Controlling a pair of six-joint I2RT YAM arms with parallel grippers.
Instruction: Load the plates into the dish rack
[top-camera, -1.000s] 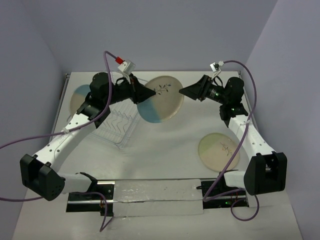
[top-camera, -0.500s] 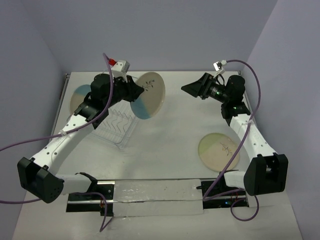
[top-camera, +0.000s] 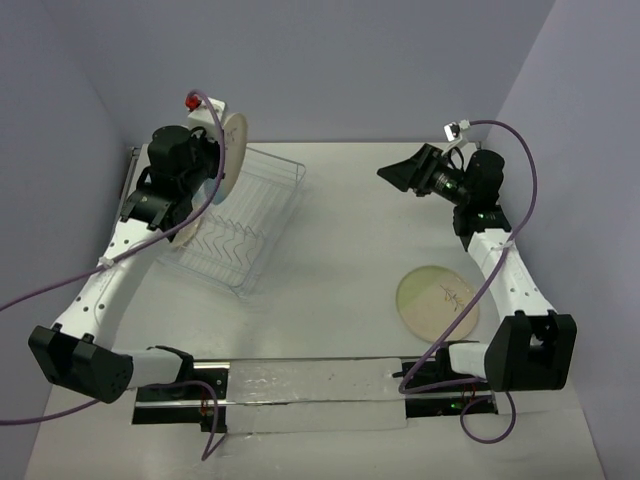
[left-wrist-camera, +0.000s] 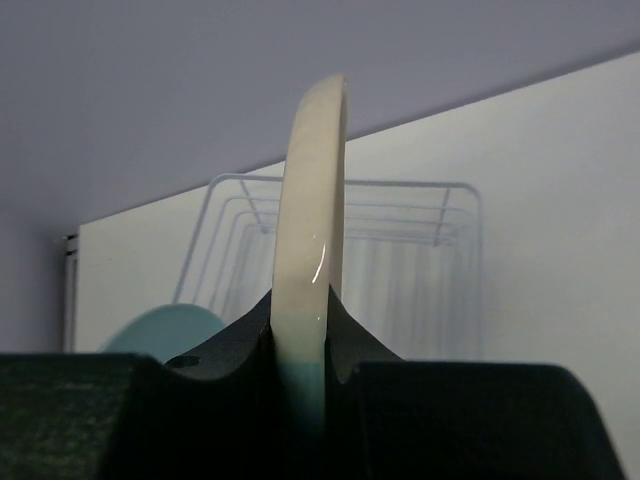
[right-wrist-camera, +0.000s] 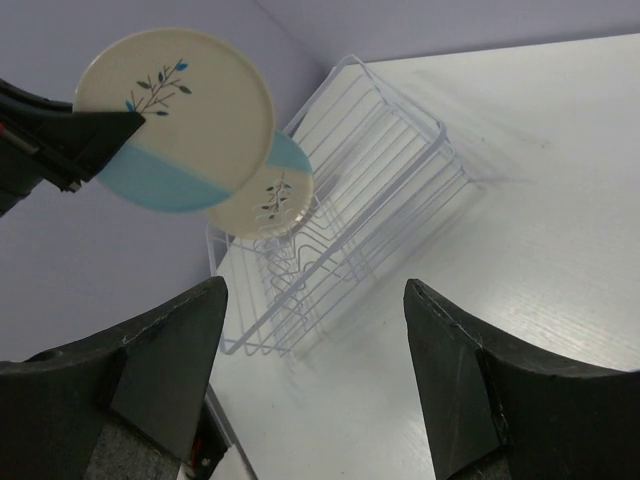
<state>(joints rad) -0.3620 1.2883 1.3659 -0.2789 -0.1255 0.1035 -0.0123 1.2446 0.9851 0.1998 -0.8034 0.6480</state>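
My left gripper (top-camera: 216, 172) is shut on the rim of a cream and light-blue plate (top-camera: 235, 146). It holds the plate upright in the air over the far left end of the wire dish rack (top-camera: 250, 225). The left wrist view shows this plate (left-wrist-camera: 310, 240) edge-on between my fingers, with the rack (left-wrist-camera: 410, 260) beyond. The right wrist view shows its face (right-wrist-camera: 175, 115) and a second blue plate (right-wrist-camera: 281, 196) standing in the rack (right-wrist-camera: 370, 190). The pale-green plate (top-camera: 438, 300) lies flat on the table at the right. My right gripper (top-camera: 396, 173) is open and empty above the table.
The rack sits at the table's left, close to the left wall and the table's left edge (top-camera: 130, 185). A bare table surface (top-camera: 350, 250) lies between the rack and the green plate. A long base rail (top-camera: 300, 385) runs along the near edge.
My left arm has swung the blue plate left and back, from mid-table to above the rack's left end, turning it edge-on. My right gripper has drawn back slightly to the right.
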